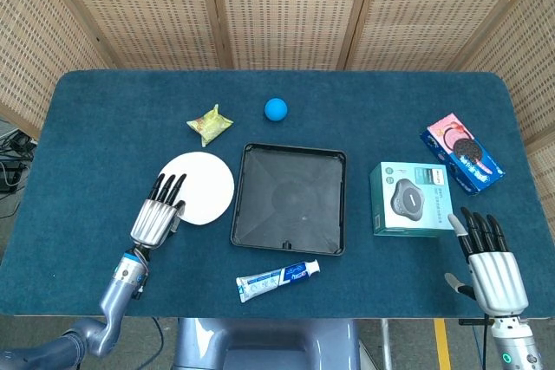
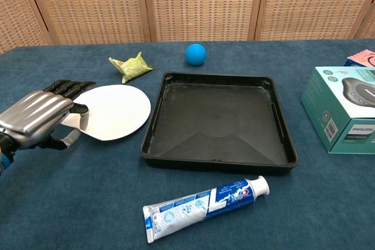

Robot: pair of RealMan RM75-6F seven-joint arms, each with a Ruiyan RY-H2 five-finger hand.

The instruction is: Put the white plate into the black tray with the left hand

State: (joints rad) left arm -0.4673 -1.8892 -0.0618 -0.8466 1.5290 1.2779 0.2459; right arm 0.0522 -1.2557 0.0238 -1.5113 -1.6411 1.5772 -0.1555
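The white plate (image 1: 203,186) (image 2: 116,111) lies just left of the black tray (image 1: 289,201) (image 2: 218,122), its right rim close to the tray's left wall. My left hand (image 1: 158,214) (image 2: 36,117) grips the plate's left edge, fingers on top and thumb beneath, and that side looks tilted slightly off the cloth. The tray holds nothing. My right hand (image 1: 491,262) rests at the table's front right corner with fingers spread, holding nothing; the chest view does not show it.
A toothpaste tube (image 1: 278,279) (image 2: 205,202) lies in front of the tray. Behind it are a blue ball (image 1: 276,109) (image 2: 195,54) and a yellow-green snack packet (image 1: 209,124) (image 2: 132,65). A teal box (image 1: 410,198) (image 2: 345,108) and a cookie box (image 1: 462,152) stand to the right.
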